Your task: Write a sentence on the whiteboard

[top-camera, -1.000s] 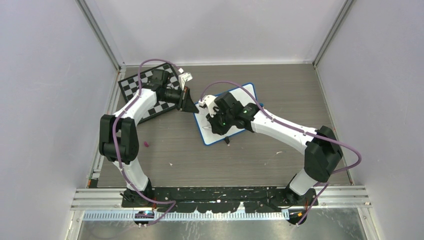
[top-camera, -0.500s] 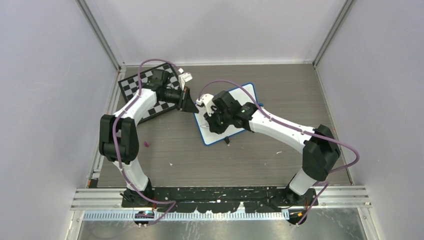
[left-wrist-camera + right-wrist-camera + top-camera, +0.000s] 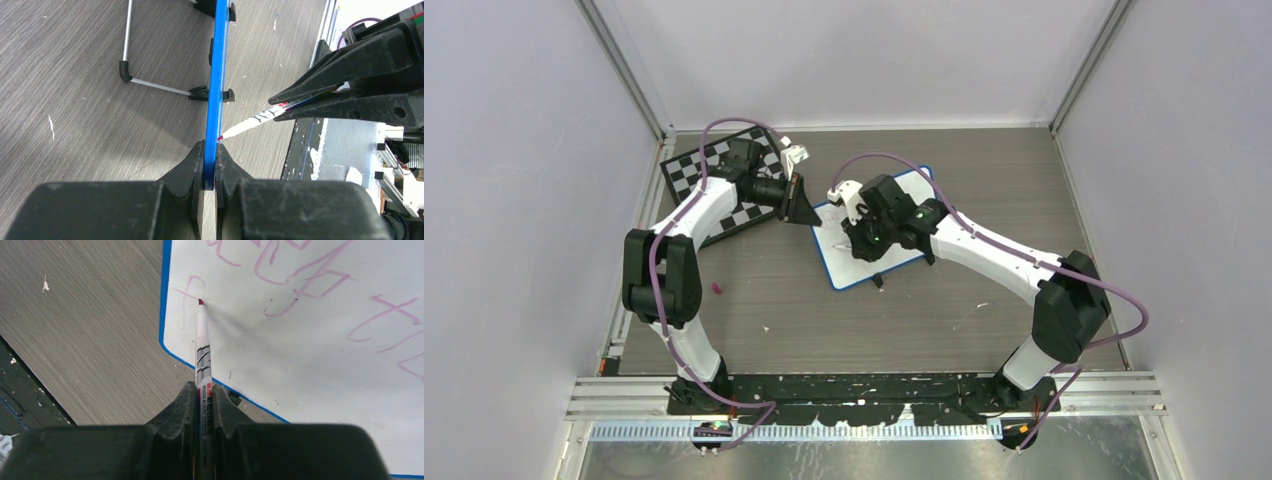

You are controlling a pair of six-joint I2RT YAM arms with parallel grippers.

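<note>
The whiteboard point(image 3: 844, 264), white with a thin blue frame, stands tilted near the table's middle. My left gripper point(image 3: 808, 212) is shut on its left edge; the left wrist view shows the blue frame point(image 3: 218, 75) edge-on, clamped between the jaws point(image 3: 210, 150). My right gripper point(image 3: 861, 240) is shut on a white marker point(image 3: 202, 350) whose red tip touches the board point(image 3: 310, 365) near its lower left corner. Pink handwritten strokes point(image 3: 300, 275) cross the surface. I see no green writing. The marker point(image 3: 250, 122) also shows in the left wrist view.
A black-and-white chessboard point(image 3: 694, 170) lies at the back left under my left arm. A small pink bit point(image 3: 717, 288) lies on the table to the left. The board's wire stand point(image 3: 127, 50) and black feet point(image 3: 199, 92) rest on the wood.
My right gripper has shifted a little toward the back across the board with the marker. My left arm and the board have stayed put.
</note>
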